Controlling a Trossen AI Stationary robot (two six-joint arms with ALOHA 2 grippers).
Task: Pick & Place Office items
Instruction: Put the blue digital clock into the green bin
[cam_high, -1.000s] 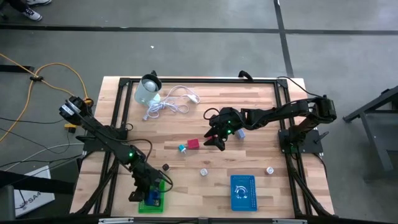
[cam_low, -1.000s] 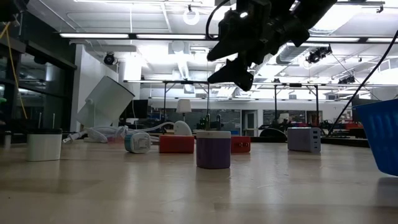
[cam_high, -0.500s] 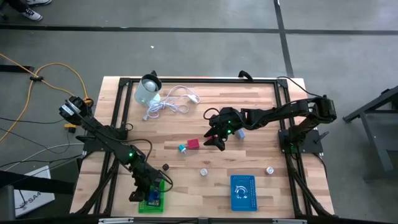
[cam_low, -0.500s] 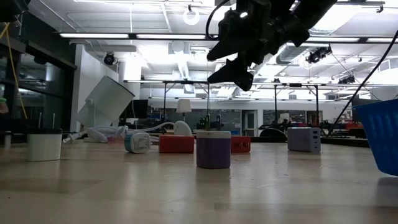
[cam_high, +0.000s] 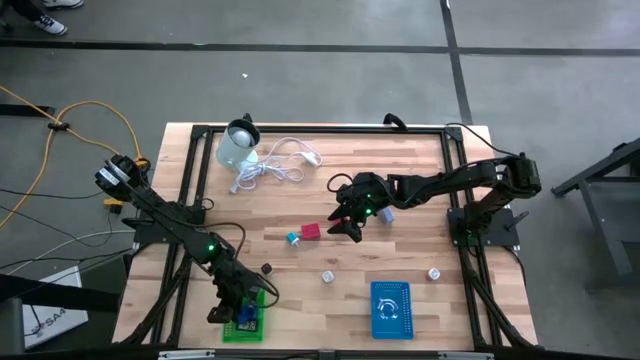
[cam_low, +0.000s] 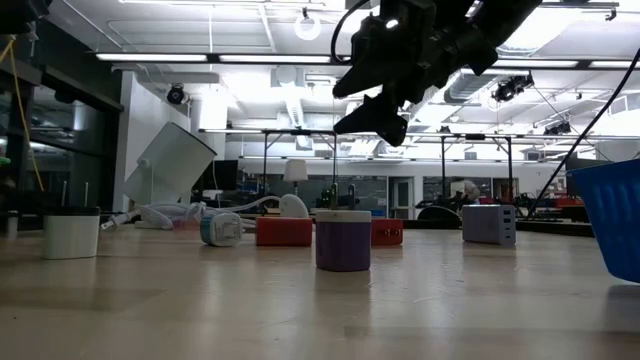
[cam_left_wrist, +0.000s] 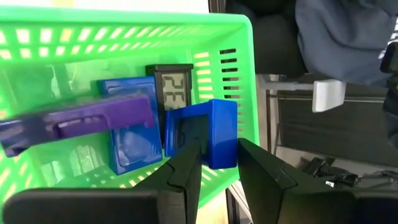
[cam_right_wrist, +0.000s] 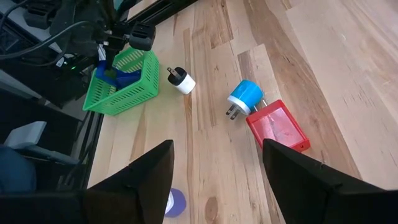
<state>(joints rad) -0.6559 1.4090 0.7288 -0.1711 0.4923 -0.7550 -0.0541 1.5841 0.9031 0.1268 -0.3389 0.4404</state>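
My left gripper (cam_high: 238, 306) hangs over the green basket (cam_left_wrist: 124, 15) at the table's near left. Its fingers stand a little apart (cam_left_wrist: 217, 149). Just past the tips a blue block (cam_left_wrist: 211, 124) lies in the basket beside a small black display (cam_left_wrist: 169, 87), a flat blue piece (cam_left_wrist: 127, 149) and a purple piece (cam_left_wrist: 81, 118). My right gripper (cam_high: 346, 222) hovers open (cam_right_wrist: 217, 168) above mid-table. On the wood near it lie a red block (cam_right_wrist: 278, 127), a blue-white plug (cam_right_wrist: 244, 98), a black-white plug (cam_right_wrist: 182, 81) and a purple-white round piece (cam_low: 343, 240).
A blue basket (cam_high: 390, 310) stands at the near right, with a small white piece (cam_high: 434, 273) beside it. A grey-blue block (cam_high: 386, 214) lies under the right arm. A pale round container (cam_high: 238, 148) and a coiled white cable (cam_high: 275, 165) sit at the far left.
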